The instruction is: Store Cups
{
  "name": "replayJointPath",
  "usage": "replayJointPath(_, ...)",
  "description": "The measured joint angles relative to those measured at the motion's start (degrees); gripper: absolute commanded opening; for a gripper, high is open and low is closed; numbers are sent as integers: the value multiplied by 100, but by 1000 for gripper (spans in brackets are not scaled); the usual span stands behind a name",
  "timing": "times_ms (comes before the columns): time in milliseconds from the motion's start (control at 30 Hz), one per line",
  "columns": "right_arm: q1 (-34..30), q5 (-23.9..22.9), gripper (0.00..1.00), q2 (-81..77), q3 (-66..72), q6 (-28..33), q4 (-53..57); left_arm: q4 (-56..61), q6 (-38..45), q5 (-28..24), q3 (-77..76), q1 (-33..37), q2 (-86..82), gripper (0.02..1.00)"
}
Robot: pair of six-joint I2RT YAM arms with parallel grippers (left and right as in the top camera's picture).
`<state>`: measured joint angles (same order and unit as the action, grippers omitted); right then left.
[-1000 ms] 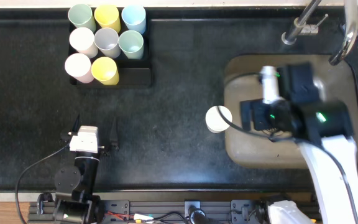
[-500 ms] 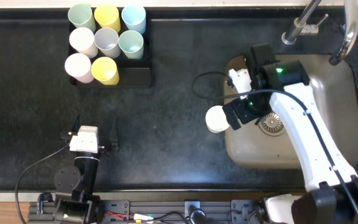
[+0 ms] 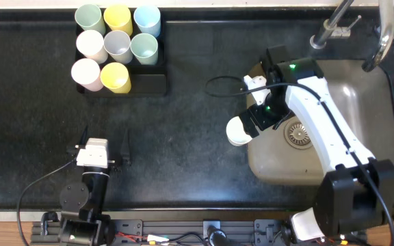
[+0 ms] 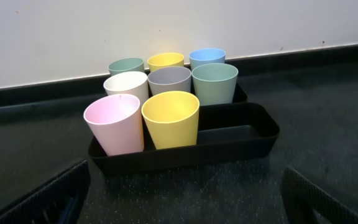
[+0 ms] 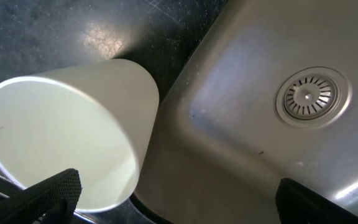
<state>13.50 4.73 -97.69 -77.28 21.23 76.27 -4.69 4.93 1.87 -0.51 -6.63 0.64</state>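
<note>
1. A white cup [image 5: 73, 130] sits on the dark counter [image 5: 61, 25], its open mouth turned toward the camera.
2. The cup is right at the rim of the steel sink [image 5: 260, 155].
3. A round drain [image 5: 307, 96] is set in the sink floor.
4. The right gripper [image 5: 176, 190] has its fingers spread wide: one finger [image 5: 45, 196] lies across the cup's rim, contact unclear, and the other is over the sink.

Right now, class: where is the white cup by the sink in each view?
Top: cup at the sink's left rim, right of centre.
Right wrist: cup close up, beside the sink's rim.
Left wrist: faces the tray instead.
Shared landmark: the drain.
</note>
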Motion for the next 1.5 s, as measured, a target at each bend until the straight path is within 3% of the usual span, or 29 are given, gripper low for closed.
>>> replayJointPath(267, 0, 2, 1000, -205, 0, 87, -192, 2, 0, 0, 0, 0, 0, 998)
replayJointPath(367, 0, -2, 930, -289, 0, 118, -254, 0, 0, 0, 0, 0, 0, 998)
replayJointPath(400, 0, -2, 842, -304, 0, 136, -280, 0, 0, 0, 0, 0, 0, 998)
replayJointPath(433, 0, 0, 652, -310, 0, 146, -289, 2, 0, 0, 0, 0, 0, 998)
replayJointPath(500, 0, 26, 538, -313, 0, 142, -289, 0, 2, 0, 0, 0, 0, 998)
replayJointPath(567, 0, 63, 75, -313, 0, 162, -289, 0, 2, 0, 0, 0, -2, 998)
replayJointPath(600, 0, 90, 47, -313, 0, 155, -295, 0, 2, 0, 0, 0, 0, 998)
replayJointPath(833, 63, 564, 42, -315, -24, 153, -297, 2, 0, 0, 0, 0, -2, 998)
replayJointPath(1033, 284, 684, 42, -326, -404, 42, 238, 2, 2, 2, 0, 0, -2, 998)
replayJointPath(1267, 715, -232, 45, -577, -3322, -476, 1460, 0, 0, 0, 0, 0, -2, 998)
replayJointPath(1500, 1832, -1069, 42, -1797, -6391, -758, 2033, 2, 0, 0, 0, 0, -2, 998)
